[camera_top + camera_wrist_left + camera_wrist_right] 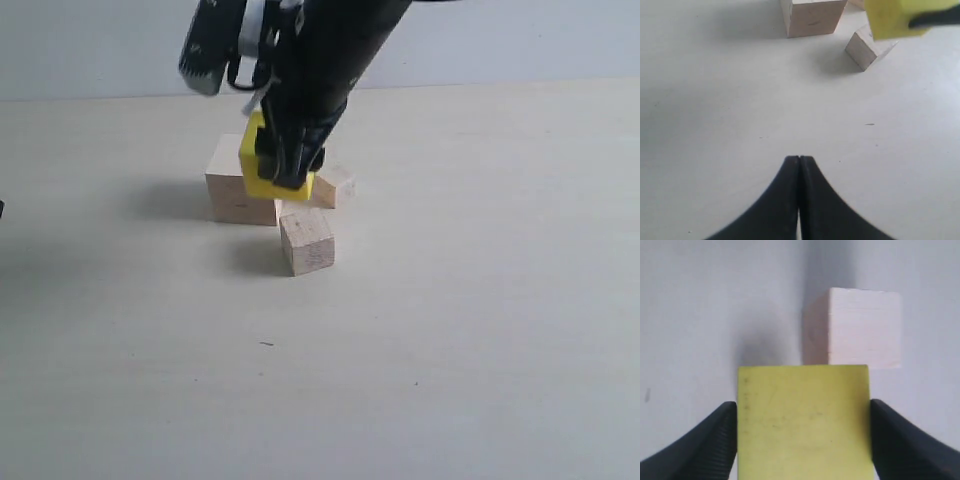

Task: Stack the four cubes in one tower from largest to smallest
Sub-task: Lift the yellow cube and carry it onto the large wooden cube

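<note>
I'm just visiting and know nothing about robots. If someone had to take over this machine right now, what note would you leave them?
Left gripper: shut, empty, over the bare table.
Right gripper: fingers shut on the yellow cube, held off the table next to the largest pale cube.
Small wood cube and tiniest cube: both on the table, not gripped.
Done: yellow cube picked up; nothing stacked yet.
Left: yellow cube onto the largest, then the small one, then the tiniest.
</note>
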Controlling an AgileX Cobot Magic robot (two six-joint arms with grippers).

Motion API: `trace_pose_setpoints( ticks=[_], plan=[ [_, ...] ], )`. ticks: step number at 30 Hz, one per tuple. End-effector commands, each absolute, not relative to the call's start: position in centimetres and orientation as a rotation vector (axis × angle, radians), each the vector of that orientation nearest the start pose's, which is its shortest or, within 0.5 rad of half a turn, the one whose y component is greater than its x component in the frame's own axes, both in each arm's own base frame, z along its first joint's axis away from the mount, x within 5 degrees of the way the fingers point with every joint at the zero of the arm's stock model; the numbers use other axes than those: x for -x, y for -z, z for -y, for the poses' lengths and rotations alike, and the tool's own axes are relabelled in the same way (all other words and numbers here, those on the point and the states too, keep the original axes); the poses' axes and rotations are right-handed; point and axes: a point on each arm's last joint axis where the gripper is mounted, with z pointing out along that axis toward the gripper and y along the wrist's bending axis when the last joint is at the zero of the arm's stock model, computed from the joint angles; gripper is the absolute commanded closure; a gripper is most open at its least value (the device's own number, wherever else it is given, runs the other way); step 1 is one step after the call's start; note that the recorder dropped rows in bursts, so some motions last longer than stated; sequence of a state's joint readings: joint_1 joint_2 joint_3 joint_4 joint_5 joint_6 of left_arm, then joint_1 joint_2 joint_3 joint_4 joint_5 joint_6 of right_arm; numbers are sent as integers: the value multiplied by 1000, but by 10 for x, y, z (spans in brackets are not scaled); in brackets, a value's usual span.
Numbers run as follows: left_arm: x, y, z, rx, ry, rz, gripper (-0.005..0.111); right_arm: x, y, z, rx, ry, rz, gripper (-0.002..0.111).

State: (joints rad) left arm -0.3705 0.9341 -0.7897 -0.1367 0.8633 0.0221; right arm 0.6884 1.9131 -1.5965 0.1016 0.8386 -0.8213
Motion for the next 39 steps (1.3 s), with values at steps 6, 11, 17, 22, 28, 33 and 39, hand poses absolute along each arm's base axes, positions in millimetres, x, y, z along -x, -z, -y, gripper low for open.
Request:
trace_pose_setpoints(
  ticks=[6,11,17,22,28,33,39],
  plan=[
    [-154,-308,71,-432,316,-2492,107,-369,-278,-267,1655,-227,-1895,108],
    [-153,-308,71,-437,314,-2508,107,-387,-266,-279,1650,-224,-1883,108],
    [-150,-298,70,-441,308,-2545,107,-402,-252,-290,1663,-237,-1887,108],
    [-148,-283,69,-436,302,-2571,107,-409,-254,-294,1648,-231,-1863,108],
    [-148,-280,69,-433,305,-2575,107,-413,-240,-295,1688,-202,-1866,108],
    [-148,-280,69,-433,305,-2575,107,-417,-229,-297,1691,-197,-1874,108],
    [-148,-280,69,-433,305,-2574,107,-418,-228,-297,1699,-183,-1863,108]
  ],
)
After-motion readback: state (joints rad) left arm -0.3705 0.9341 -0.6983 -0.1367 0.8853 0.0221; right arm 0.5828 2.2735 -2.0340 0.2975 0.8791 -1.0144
